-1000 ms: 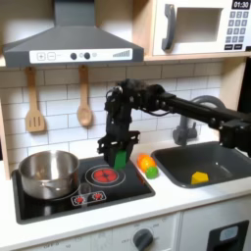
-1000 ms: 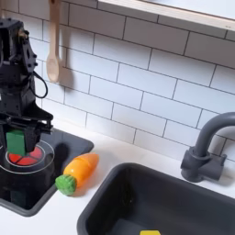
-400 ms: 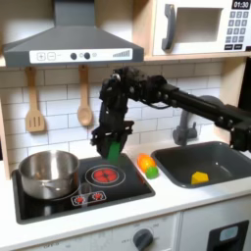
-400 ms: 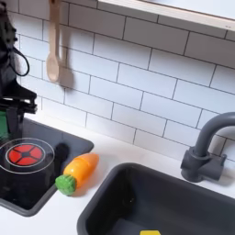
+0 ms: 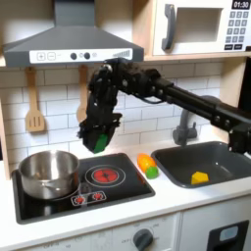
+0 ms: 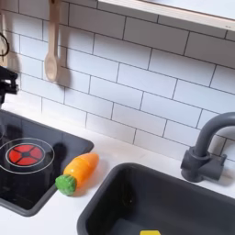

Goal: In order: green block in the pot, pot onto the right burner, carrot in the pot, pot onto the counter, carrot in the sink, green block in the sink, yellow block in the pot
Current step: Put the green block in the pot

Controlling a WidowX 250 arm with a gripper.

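First exterior view: the green block [image 5: 100, 143] is being held clenched in the gripper [image 5: 99, 142], above the cooktop beside the pot [image 5: 48, 173]; centring over the pot's mouth before release is advised.

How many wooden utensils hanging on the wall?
2 in the first exterior view: a slotted spatula under the hood at the first exterior view's left, and a spoon beside it, next to the arm. The arm could hide another.
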